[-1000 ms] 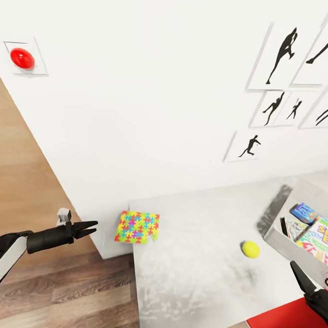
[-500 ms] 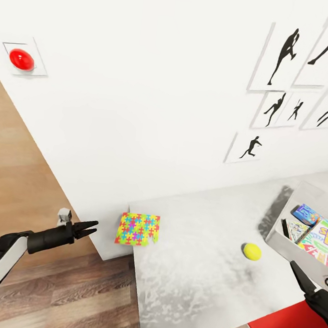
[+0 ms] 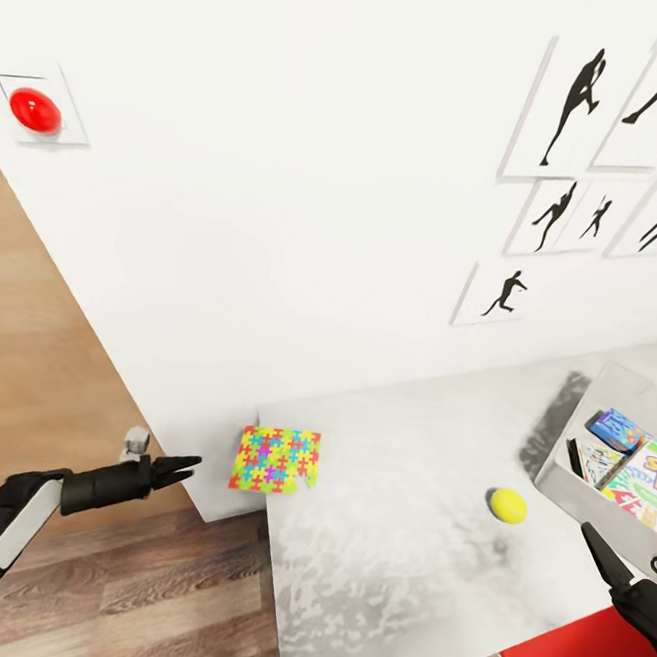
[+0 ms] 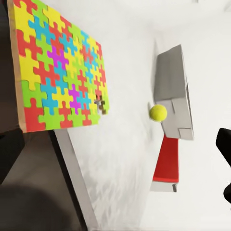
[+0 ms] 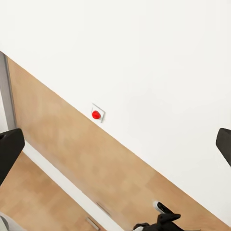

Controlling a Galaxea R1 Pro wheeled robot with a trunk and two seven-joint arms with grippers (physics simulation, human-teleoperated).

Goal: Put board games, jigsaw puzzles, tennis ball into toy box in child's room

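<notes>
Puzzle [image 3: 276, 458]: flat, square, overhanging mottled table [image 3: 397, 556]; fuzzy ball [image 3: 507, 506]; both hands apart.

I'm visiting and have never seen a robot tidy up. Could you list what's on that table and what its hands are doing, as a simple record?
table: white, against the wall
jigsaw puzzle: colourful, at the table's corner, overhanging the edge
tennis ball: yellow, loose on the table
toy box: grey, board games inside
left gripper: empty, pointing at the puzzle
right gripper: empty, near the box
</notes>
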